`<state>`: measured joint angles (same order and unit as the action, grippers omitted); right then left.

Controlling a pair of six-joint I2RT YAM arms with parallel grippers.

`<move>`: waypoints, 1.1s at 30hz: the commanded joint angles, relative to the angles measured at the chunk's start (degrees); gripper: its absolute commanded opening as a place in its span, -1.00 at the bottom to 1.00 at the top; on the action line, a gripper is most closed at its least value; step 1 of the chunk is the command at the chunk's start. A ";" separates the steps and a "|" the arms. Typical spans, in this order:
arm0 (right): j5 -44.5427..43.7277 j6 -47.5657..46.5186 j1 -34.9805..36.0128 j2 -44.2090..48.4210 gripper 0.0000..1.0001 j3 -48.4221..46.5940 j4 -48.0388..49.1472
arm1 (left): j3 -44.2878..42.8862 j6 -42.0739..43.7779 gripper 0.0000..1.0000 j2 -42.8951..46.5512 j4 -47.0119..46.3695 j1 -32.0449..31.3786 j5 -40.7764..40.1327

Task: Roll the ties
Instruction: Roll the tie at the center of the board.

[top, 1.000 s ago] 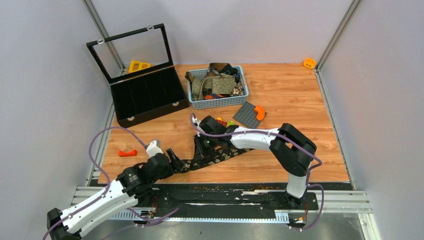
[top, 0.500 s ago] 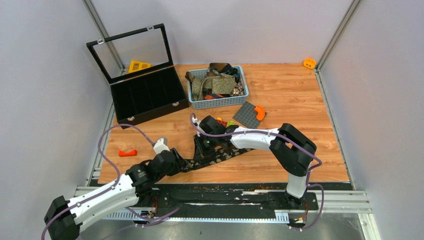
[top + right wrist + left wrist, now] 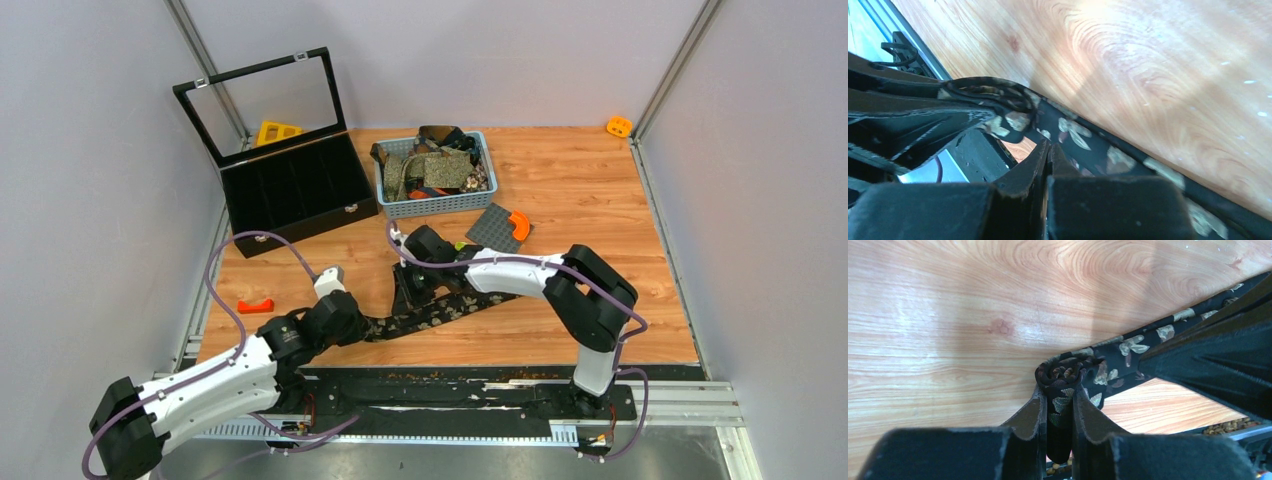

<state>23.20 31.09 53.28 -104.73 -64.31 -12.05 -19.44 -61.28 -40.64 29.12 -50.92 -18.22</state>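
Left gripper [image 3: 1058,390] clamps the rolled end [image 3: 1059,371] of a dark floral tie [image 3: 452,307] — its two fingers [image 3: 1034,412] stand narrow, one on each side of the small coil, which pokes out just past their tips. From the coil the tie runs flat across the wooden table [image 3: 600,200], up and to the right toward the right gripper [image 3: 1048,146]. That one's jaws are pressed fully together, tips down on the fabric partway along the strip; whether any cloth is pinched between them I cannot tell. Seen from above, the tie lies near the table's front edge, with the left gripper at its near-left end and the right gripper further along it. Well behind, a blue basket [image 3: 435,207] holds a heap of other ties [image 3: 440,165] — olive, brown and black. An open black case [image 3: 300,185] stands to the basket's left, a grey studded plate [image 3: 495,230] lies just in front of the basket, and a small orange piece [image 3: 254,305] lies near the table's left edge.
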 commanded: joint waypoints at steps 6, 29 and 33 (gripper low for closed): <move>-2.95 -2.32 -2.79 4.88 -1.00 1.92 -0.83 | -15.54 9.85 -0.95 -13.20 16.66 -0.15 -7.04; -15.20 2.34 -12.08 19.92 -1.00 13.99 -2.89 | -31.09 10.90 -0.99 -41.52 28.65 -3.27 -17.85; -16.14 2.40 -13.65 24.11 -0.98 15.53 -3.10 | -33.20 9.92 -0.99 -46.52 29.23 -5.21 -19.03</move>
<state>9.74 32.47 40.84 -85.58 -49.82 -15.92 -49.76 -49.76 -83.92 56.88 -54.43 -33.80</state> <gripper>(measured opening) 0.010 0.197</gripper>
